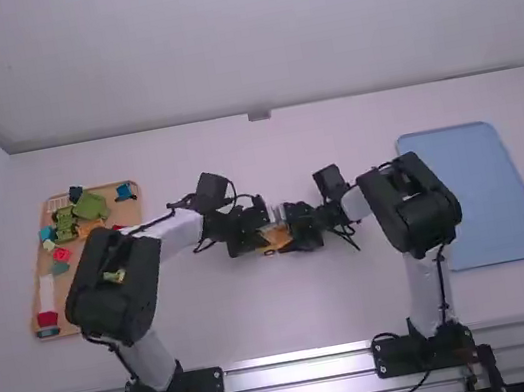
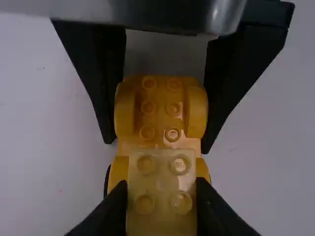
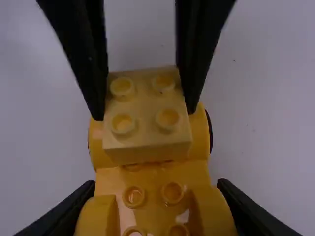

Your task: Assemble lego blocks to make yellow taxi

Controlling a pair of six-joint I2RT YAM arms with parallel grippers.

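Observation:
Between the two grippers at mid-table lies the orange-yellow car base [image 1: 275, 238], with the left gripper [image 1: 256, 242] and right gripper [image 1: 296, 237] at its two ends. In the left wrist view, the left gripper [image 2: 161, 211] is closed on a pale yellow 2x2 block [image 2: 161, 191], which sits over one end of the studded car base [image 2: 161, 115]. From the right wrist view, the right gripper [image 3: 156, 216] has its fingers on both sides of the base's fendered end [image 3: 152, 196]; the pale block [image 3: 147, 115] is at the opposite end.
An orange tray [image 1: 41, 257] with several green, red, blue and white blocks stands at the left, partly behind the left arm. A blue tray [image 1: 485, 192] lies at the right, beside the right arm.

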